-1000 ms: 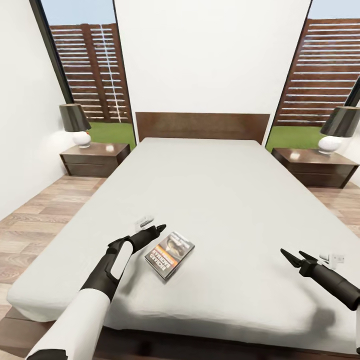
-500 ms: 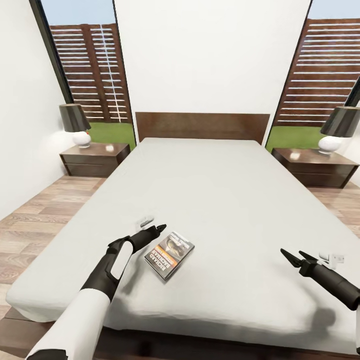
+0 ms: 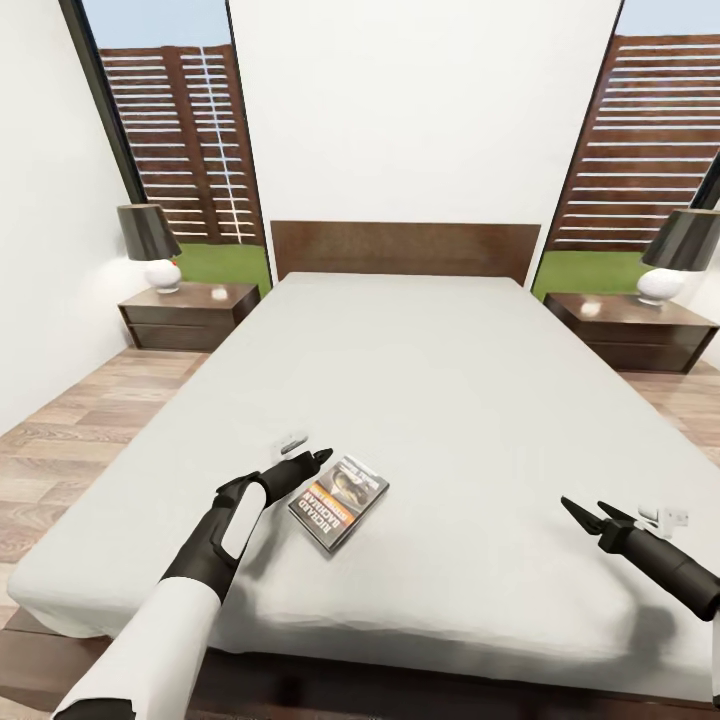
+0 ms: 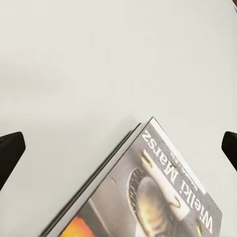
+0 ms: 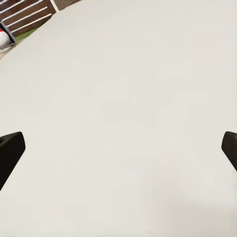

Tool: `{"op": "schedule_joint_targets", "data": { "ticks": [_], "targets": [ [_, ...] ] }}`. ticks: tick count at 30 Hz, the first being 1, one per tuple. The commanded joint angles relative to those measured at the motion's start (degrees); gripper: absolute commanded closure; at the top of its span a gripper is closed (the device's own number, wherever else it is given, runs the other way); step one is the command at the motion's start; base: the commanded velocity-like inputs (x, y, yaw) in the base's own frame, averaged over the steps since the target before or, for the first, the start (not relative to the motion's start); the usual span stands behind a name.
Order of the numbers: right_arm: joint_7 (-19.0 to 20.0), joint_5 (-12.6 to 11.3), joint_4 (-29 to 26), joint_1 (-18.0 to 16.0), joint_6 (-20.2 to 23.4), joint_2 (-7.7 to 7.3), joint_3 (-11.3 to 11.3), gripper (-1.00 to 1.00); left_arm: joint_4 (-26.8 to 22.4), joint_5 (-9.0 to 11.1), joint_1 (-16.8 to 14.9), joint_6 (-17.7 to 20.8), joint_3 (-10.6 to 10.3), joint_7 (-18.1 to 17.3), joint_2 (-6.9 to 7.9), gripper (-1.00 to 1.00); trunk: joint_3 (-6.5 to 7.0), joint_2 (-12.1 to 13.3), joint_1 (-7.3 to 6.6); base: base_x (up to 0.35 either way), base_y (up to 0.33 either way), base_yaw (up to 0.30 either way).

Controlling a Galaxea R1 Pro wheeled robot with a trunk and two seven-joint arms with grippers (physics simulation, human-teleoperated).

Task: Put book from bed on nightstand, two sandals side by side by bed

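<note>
Jaws on your left gripper (image 3: 322, 456) stand apart just beside the book (image 3: 338, 502) on the bed (image 3: 440, 360); your right gripper (image 3: 585, 512) likewise gapes.

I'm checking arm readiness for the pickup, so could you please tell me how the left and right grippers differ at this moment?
The left gripper sits right beside the book, whose corner shows between its fingers in the left wrist view; the right gripper is well away from it, with bare mattress ahead. The left is near the bed's middle, the right toward its right side. Both are open, empty, and over the mattress.
</note>
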Motion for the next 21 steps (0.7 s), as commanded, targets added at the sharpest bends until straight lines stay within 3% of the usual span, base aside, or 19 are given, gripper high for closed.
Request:
{"op": "schedule_joint_targets", "data": {
  "ticks": [1,6,13,21],
  "targets": [
    [0.41,0.36,-0.07,-0.07,0.38,0.02,-0.14,-1.0,-0.04,0.27,-0.03,0.43,0.24,-0.15,-0.06,-1.0,-0.05,-0.02,-0.01,0.0,0.0,0.0],
    [0.37,0.29,-0.05,-0.08,0.36,0.02,-0.14,-1.0,-0.04,0.27,-0.03,0.43,0.24,-0.15,-0.06,-1.0,-0.05,-0.02,-0.01,0.0,0.0,0.0],
    [0.4,0.27,-0.06,-0.08,0.37,-0.01,-0.14,-1.0,-0.04,0.27,-0.03,0.43,0.24,-0.15,-0.06,-1.0,-1.31,-2.83,1.53,0.0,0.0,0.0],
    [0.44,0.24,-0.09,-0.05,0.43,0.01,-0.14,-1.0,-0.04,0.27,-0.03,0.43,0.24,-0.15,-0.06,-1.0,-1.31,-2.83,1.53,0.0,0.0,0.0]
  ]
}}
